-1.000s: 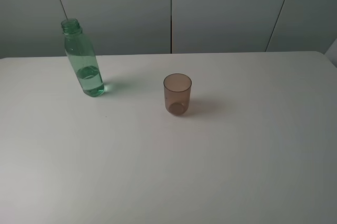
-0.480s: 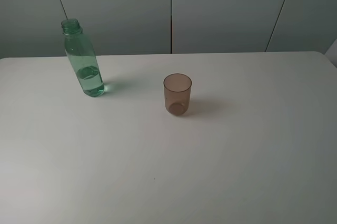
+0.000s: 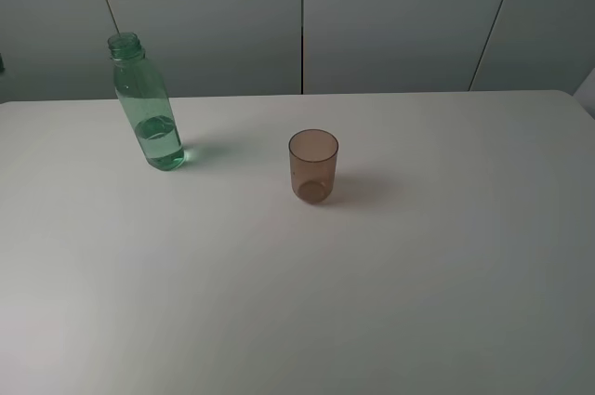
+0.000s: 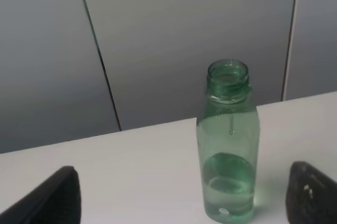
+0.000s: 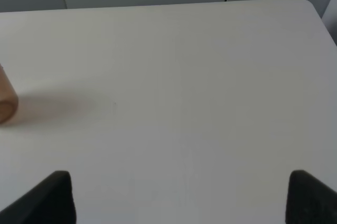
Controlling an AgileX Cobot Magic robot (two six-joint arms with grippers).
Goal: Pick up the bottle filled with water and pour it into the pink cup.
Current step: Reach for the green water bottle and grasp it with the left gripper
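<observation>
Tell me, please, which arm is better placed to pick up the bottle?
Left, probably: the bottle stands upright ahead of the left gripper, framed by its open jaws. The right gripper faces bare table, the cup barely in view.

Left gripper (image 4: pixel 181 200): jaws spread wide, clasping nothing, dark fingertips (image 4: pixel 52 197) held high and about level above the worktop (image 4: pixel 131 171), facing its far edge. Right gripper (image 5: pixel 179 197): jaws likewise wide apart and empty, tilted down over the worktop, aimed towards the far edge, near the far right corner.
</observation>
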